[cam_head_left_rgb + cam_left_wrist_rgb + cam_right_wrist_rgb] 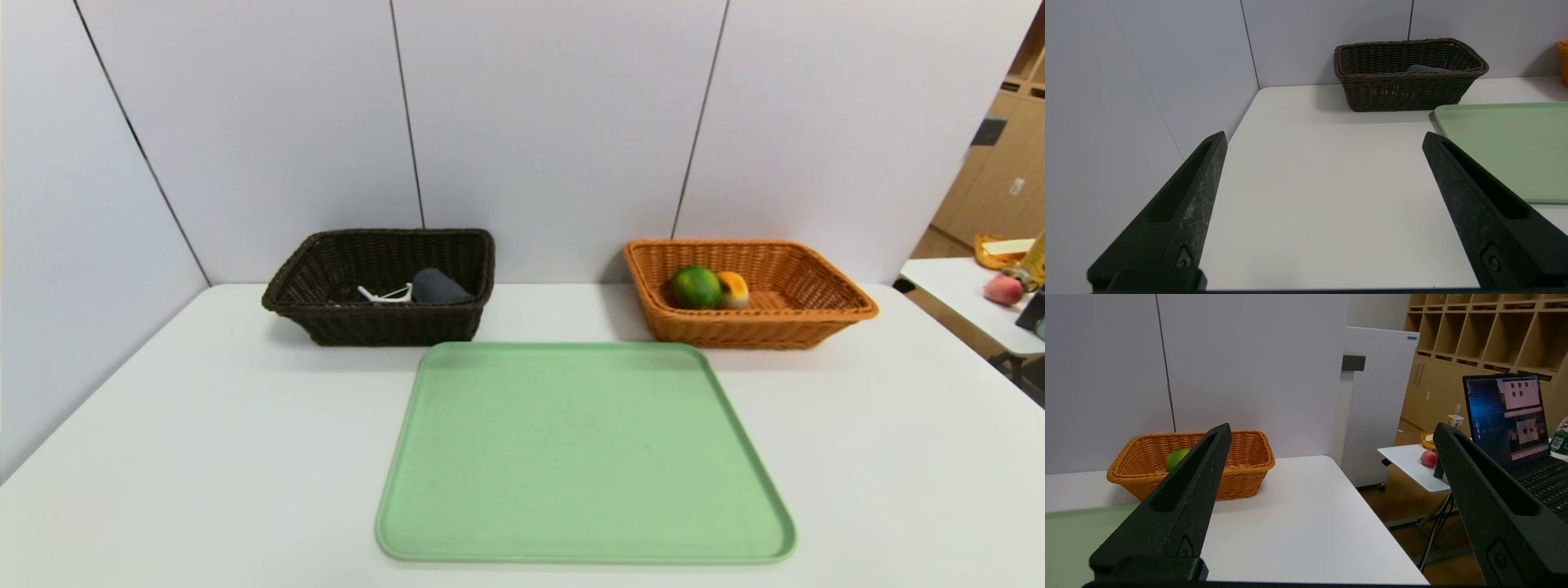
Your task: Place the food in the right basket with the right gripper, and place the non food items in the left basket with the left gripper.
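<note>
Neither arm shows from the head camera; only the wrist cameras catch them. The left gripper (pixel 1325 139) hangs well above the bare white table (pixel 204 425), near its left edge, jaws spread wide apart with nothing between them. The right gripper (pixel 1331 430) sits over the table's right side, its jaws likewise wide apart and empty.

The green tray (pixel 584 457) lies in the middle of the table with nothing on it. Behind it, against the wall, stand the two baskets, well apart. In the dark brown left basket (pixel 384 322) the rolled grey cloth (pixel 439 287) lies toward the right end, with the white peeler (pixel 385 294) just beside it. The basket's near wall cuts off the lower part of both, and I can't make out any pens against the dark weave. From the left wrist view only a sliver of the cloth shows above the rim.

In the orange right basket (pixel 759 327) the green fruit (pixel 695 287) and the smaller bun (pixel 733 289) sit side by side, touching, at the left end. In the right wrist view a gripper finger (pixel 1180 502) covers part of the basket, so only the fruit peeks out.
</note>
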